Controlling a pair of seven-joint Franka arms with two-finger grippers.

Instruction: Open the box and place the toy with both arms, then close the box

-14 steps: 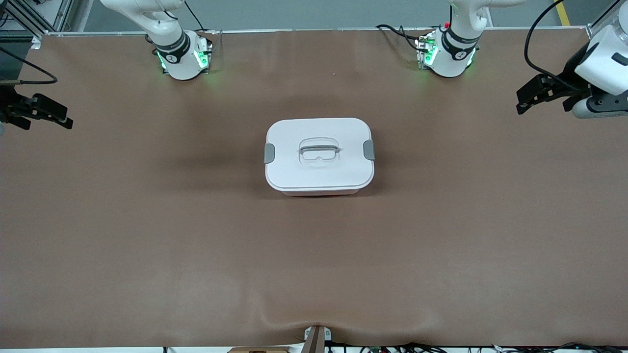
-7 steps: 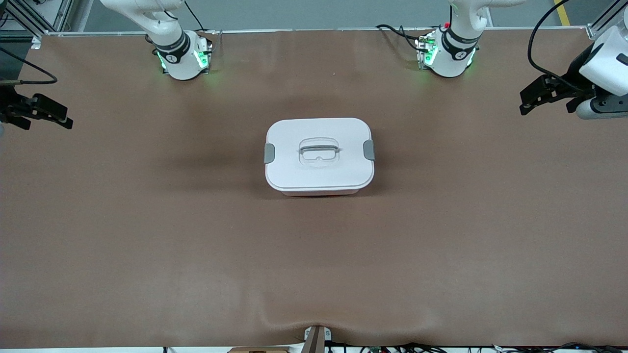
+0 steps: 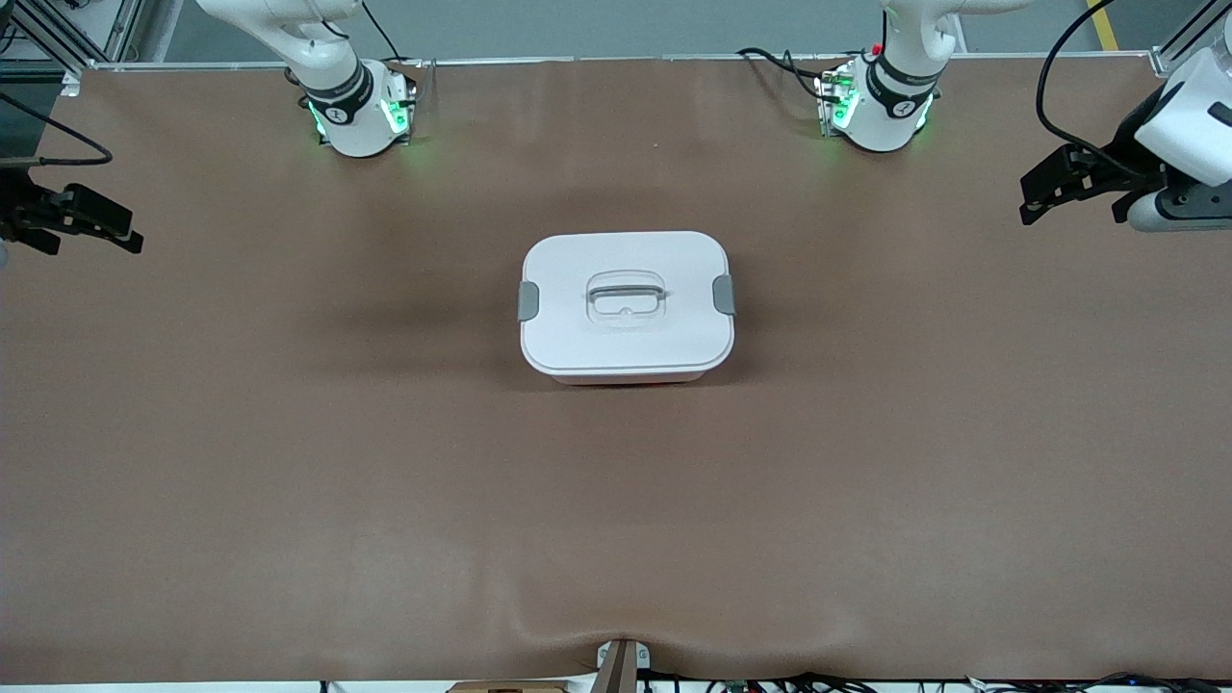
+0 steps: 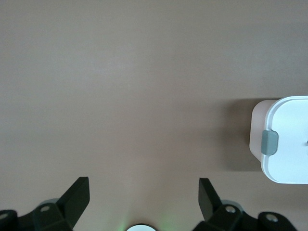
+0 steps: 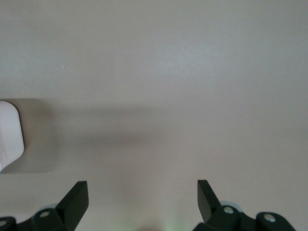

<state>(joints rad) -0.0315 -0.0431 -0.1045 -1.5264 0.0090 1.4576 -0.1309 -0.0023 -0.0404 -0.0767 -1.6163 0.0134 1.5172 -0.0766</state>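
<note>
Front view shows you the box (image 3: pixel 627 306) lidded (clips down) mid-desk (image 3: pixel 289 433); left gripper (image 3: pixel 1044 183) and right gripper (image 3: pixel 87 223) hang released over opposite ends.

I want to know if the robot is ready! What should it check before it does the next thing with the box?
1. Lid on the box, flat: ok, it looks closed.
2. Both grey clips in sight on the lid's ends: ok; whether they are latched: cannot tell.
3. Left claw open and holding nothing, over the left arm's end of the table: ok.
4. Right claw open and holding nothing, over the right arm's end: ok.
5. Nothing between the claws and the box: ok.
6. Toy on the table: not ok, no toy shows in any view.
</note>
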